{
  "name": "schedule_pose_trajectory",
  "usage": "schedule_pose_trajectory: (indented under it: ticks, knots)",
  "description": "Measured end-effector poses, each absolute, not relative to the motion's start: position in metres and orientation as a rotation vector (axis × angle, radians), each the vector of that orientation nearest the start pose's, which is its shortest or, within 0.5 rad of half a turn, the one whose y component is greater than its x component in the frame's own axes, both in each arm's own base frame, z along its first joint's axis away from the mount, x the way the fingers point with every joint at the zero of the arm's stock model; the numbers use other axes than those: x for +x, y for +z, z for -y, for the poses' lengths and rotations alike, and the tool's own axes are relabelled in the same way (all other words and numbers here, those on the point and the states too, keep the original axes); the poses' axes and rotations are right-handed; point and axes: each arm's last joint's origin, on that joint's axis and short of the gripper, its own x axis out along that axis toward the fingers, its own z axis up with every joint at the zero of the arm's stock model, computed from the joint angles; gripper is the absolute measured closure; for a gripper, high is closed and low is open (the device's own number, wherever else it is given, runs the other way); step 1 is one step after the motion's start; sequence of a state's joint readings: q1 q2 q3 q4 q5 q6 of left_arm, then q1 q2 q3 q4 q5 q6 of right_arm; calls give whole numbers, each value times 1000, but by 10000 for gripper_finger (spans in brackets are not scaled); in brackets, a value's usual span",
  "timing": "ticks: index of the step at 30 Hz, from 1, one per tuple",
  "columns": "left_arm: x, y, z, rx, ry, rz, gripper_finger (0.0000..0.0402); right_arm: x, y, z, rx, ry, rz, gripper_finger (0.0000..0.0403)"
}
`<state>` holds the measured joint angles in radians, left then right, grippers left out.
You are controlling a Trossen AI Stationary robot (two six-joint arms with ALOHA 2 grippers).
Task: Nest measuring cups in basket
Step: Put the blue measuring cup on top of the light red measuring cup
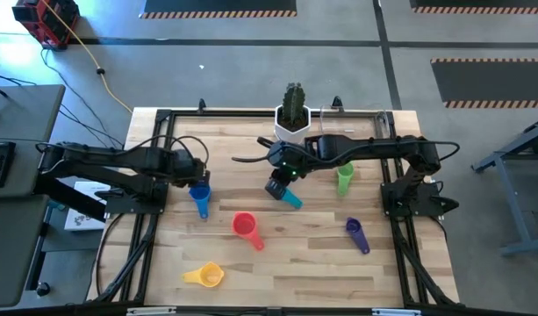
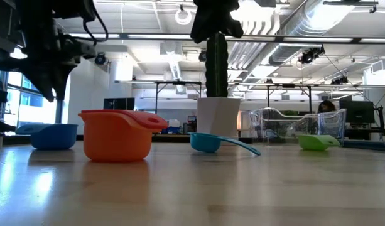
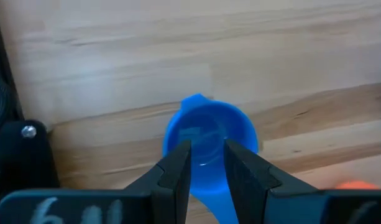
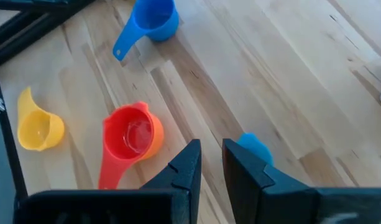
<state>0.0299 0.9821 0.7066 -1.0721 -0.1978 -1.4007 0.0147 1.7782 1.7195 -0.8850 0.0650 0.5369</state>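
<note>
The blue cup [image 1: 199, 195] stands on the table under my left gripper [image 3: 207, 163], which hovers above it, open by a narrow gap and touching nothing. My right gripper [image 4: 212, 163] hangs over the table middle, open by a narrow gap. The teal cup [image 4: 252, 147] lies just beside it on the wood [image 1: 290, 198]. A red cup sits inside the orange cup [image 2: 117, 135]. The green cup [image 1: 344, 179], purple cup [image 1: 356, 233] and yellow cup [image 1: 207, 276] rest apart on the table. The clear basket [image 2: 299, 122] stands by the far edge.
A white pot with a cactus [image 1: 292, 118] stands at the far edge, left of the basket and close behind my right arm. Black frame rails [image 1: 150, 219] run along the table's left and right sides. Bare wood lies between the cups toward the near edge.
</note>
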Motion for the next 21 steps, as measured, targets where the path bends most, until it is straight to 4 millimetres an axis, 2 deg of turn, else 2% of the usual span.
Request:
schedule_pose_trajectory:
  ticks: [9, 21]
  knots:
    - [140, 199, -10, -1011, 1103, -1038, 316, 378, 329, -4, 441, -288, -918, 346]
    - [149, 184, -10, -984, 1119, -1113, 316, 378, 329, -4, 441, -289, -918, 346]
